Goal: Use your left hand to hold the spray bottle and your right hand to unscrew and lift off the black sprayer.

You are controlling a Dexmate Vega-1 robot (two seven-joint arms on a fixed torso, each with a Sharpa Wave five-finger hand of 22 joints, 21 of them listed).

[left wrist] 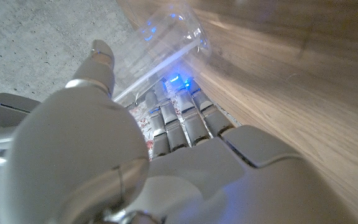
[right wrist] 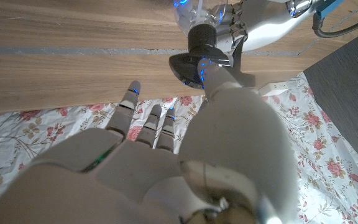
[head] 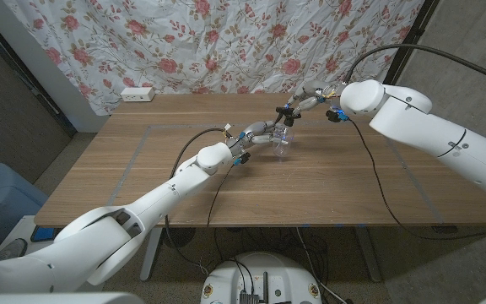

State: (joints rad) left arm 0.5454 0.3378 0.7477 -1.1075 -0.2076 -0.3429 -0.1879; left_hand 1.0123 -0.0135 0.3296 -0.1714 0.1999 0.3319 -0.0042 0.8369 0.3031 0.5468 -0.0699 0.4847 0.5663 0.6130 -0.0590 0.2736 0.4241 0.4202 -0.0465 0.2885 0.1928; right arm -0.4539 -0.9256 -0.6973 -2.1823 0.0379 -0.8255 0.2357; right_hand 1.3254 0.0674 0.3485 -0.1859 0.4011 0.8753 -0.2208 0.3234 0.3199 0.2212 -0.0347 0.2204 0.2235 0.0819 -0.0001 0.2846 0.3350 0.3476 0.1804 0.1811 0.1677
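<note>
Flowered cloth [head: 226,42] hangs behind the wooden worktop [head: 184,186], and a white power strip [head: 137,94] lies at its far edge, in the upper left of the frame. Near the middle of the head view, the left hand [head: 256,135] holds the clear spray bottle [head: 282,145], its fingers [left wrist: 179,118] wrapped around the body. The right hand [head: 310,103] comes from the upper right; its thumb touches the black sprayer [right wrist: 199,57], while the other fingers [right wrist: 145,118] are spread and hold nothing.

I think the risk is slipping: with so little contact, the cap may not turn, or the smooth bottle may rotate inside the left hand.

From the right wrist, the black collar and nozzle are clear; from the head camera they are very small. From the left wrist, the wrapped grip is seen.
</note>
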